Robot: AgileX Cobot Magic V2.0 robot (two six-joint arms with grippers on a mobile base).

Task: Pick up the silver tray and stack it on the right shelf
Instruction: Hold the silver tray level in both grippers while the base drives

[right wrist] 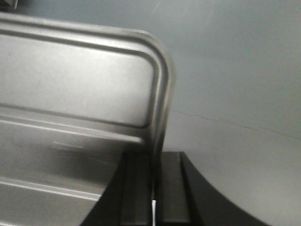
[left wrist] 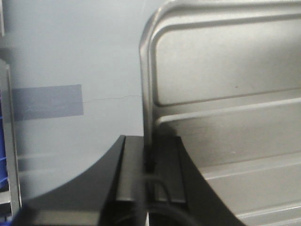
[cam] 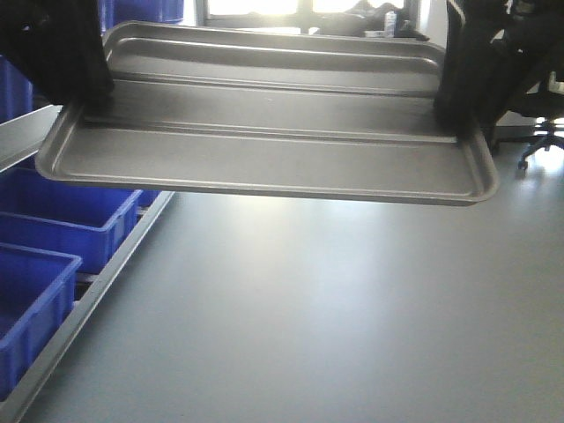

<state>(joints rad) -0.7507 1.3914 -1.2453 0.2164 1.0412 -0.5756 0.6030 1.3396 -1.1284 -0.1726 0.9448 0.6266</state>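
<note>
The silver tray [cam: 264,132] hangs level in the air above the grey floor, its two long ridges running left to right. My left gripper [cam: 84,97] is shut on its left rim, and my right gripper [cam: 458,101] is shut on its right rim. In the left wrist view the tray [left wrist: 225,94] fills the right side, and its rim edge is pinched between the black fingers [left wrist: 131,169] of that gripper [left wrist: 149,162]. In the right wrist view the tray [right wrist: 75,84] fills the left side, with its rim clamped in the gripper [right wrist: 155,183]. The right shelf is out of view.
Blue plastic bins [cam: 53,220] sit in a steel rack frame [cam: 88,300] along the left. Open grey floor [cam: 335,308] lies below and ahead. A black office chair [cam: 542,132] stands at the far right. A grey tape patch [left wrist: 47,101] marks the floor.
</note>
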